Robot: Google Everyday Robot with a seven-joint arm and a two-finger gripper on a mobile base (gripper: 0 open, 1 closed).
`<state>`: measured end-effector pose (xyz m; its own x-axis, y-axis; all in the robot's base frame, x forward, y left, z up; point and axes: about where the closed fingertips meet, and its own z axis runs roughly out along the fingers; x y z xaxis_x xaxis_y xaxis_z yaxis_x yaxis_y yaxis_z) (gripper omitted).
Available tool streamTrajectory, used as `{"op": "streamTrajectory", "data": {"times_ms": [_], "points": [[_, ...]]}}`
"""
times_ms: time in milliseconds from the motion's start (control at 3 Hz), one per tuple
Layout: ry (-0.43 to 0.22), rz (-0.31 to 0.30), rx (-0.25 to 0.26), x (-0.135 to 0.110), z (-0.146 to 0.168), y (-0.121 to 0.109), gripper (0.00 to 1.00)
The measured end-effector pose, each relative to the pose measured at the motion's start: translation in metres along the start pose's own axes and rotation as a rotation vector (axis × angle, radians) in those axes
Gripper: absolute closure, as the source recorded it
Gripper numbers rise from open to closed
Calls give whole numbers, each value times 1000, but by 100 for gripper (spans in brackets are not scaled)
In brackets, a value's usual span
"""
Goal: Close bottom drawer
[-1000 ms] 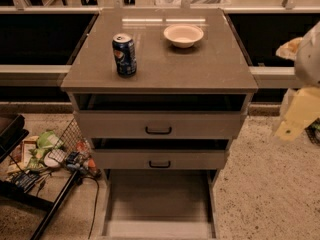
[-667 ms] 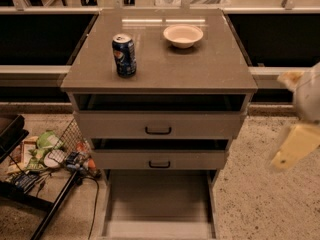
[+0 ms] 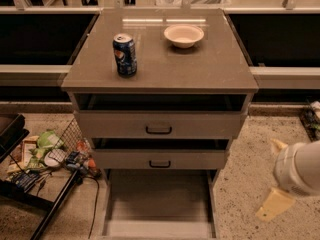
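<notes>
1. The bottom drawer (image 3: pixel 159 204) is pulled fully out at the cabinet's foot. The gripper (image 3: pixel 280 184) hangs low to its right, apart from it; it is open.
2. A push from that side may catch the tray's wall instead of the low front panel, which could skew and jam it.
3. The tray is long, shallow, smooth and grey-beige, over speckled floor (image 3: pixel 250 149).

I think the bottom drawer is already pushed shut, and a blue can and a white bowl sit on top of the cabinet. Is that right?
Not quite. The camera view shows the bottom drawer pulled far out, not shut. The blue can and the white bowl do sit on the cabinet top. The gripper hangs low at the picture's right, apart from the drawer.
</notes>
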<state>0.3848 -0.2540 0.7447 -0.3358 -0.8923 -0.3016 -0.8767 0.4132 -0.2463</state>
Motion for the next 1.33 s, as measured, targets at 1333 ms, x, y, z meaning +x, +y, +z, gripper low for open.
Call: {"op": "streamTrajectory", "data": {"times_ms": [1333], "points": [[-39, 125, -46, 45, 143, 25, 0]]}}
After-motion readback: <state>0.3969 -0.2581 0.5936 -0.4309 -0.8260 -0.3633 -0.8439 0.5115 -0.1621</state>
